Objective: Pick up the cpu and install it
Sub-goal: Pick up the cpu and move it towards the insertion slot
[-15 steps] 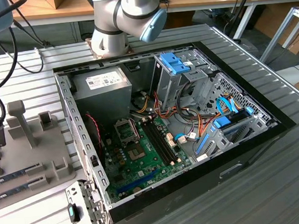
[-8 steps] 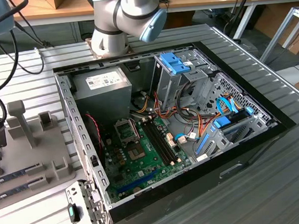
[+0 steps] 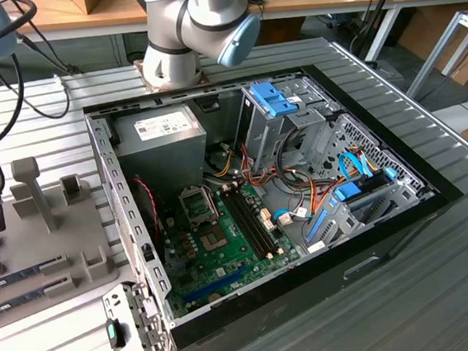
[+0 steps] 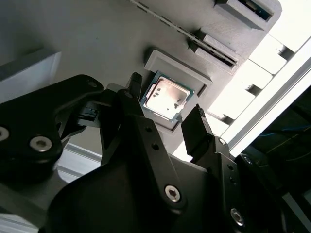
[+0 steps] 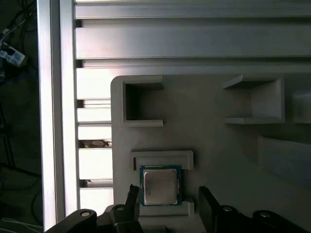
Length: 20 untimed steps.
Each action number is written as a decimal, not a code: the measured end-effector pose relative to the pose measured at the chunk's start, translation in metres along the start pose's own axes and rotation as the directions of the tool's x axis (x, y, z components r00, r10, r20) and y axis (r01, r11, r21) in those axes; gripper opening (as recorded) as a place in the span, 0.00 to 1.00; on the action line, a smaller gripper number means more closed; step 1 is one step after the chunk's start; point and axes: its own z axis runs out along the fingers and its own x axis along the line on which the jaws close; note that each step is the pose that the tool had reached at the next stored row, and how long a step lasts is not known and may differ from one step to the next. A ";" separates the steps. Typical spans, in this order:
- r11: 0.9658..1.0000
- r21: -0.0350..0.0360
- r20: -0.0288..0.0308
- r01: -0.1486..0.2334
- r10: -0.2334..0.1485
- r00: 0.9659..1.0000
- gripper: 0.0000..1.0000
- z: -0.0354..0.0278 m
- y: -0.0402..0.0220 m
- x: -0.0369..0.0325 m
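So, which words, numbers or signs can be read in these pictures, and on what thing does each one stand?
No text can be read here.
White label on the grey power-supply box: print is there, too small to read.
Metal top of the cpu, in both wrist views: bright glare, nothing legible.
Green motherboard: any markings too small to read.

You had the cpu [image 5: 160, 186] lying flat in its grey holder [image 5: 163, 158], silver lid up, with a thin green rim around it.
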 end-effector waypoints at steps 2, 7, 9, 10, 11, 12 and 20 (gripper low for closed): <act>1.000 0.000 0.000 0.002 -0.002 1.000 0.60 0.0023 0.0009 0.0005; 1.000 0.000 0.000 0.016 -0.016 1.000 0.60 0.0070 0.0038 0.0022; 1.000 -0.001 0.000 0.018 -0.018 1.000 0.60 0.0087 0.0048 0.0032; 1.000 0.000 0.000 0.019 -0.019 1.000 0.60 0.0097 0.0050 0.0037; 1.000 0.000 0.000 0.019 -0.019 1.000 0.60 0.0103 0.0050 0.0040; 1.000 0.000 0.000 0.019 -0.019 1.000 0.60 0.0111 0.0051 0.0044; 1.000 0.009 0.000 0.028 -0.028 1.000 0.60 0.0144 0.0052 0.0060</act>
